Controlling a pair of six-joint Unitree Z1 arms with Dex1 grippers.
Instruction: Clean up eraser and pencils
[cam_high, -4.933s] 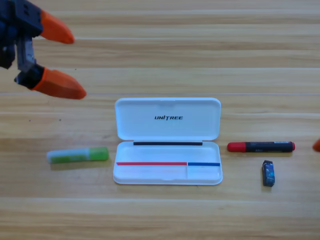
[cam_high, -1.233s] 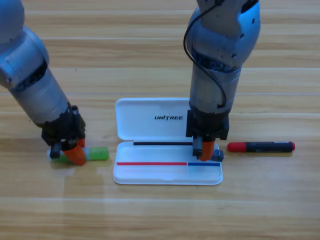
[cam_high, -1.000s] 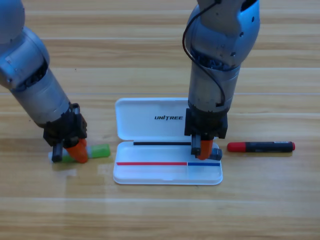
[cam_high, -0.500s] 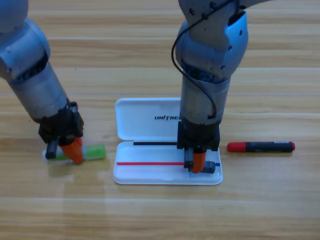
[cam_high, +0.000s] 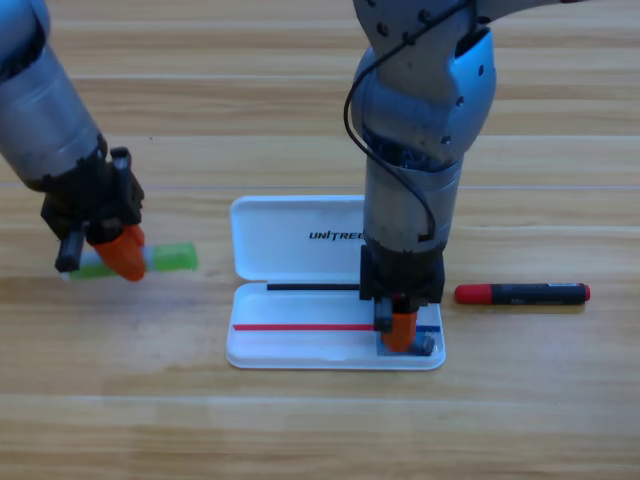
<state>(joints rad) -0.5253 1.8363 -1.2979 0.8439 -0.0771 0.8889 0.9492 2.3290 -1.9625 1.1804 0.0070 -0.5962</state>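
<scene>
left gripper (cam_high: 112, 252) grips green stick (cam_high: 172, 258); right gripper (cam_high: 401, 335) in case (cam_high: 290, 345).

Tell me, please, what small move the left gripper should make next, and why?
Probably carry the green stick rightward to the open white case. The left gripper is shut on it, left of the case. The right gripper is down in the case's right end, so aim for the long left compartment. The red marker lies on the table.

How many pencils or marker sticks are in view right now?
2. The stubby light-green stick is gripped by the left gripper, left of the white plastic case. The thick red-and-black marker lies on the wooden table, right of the case.
</scene>
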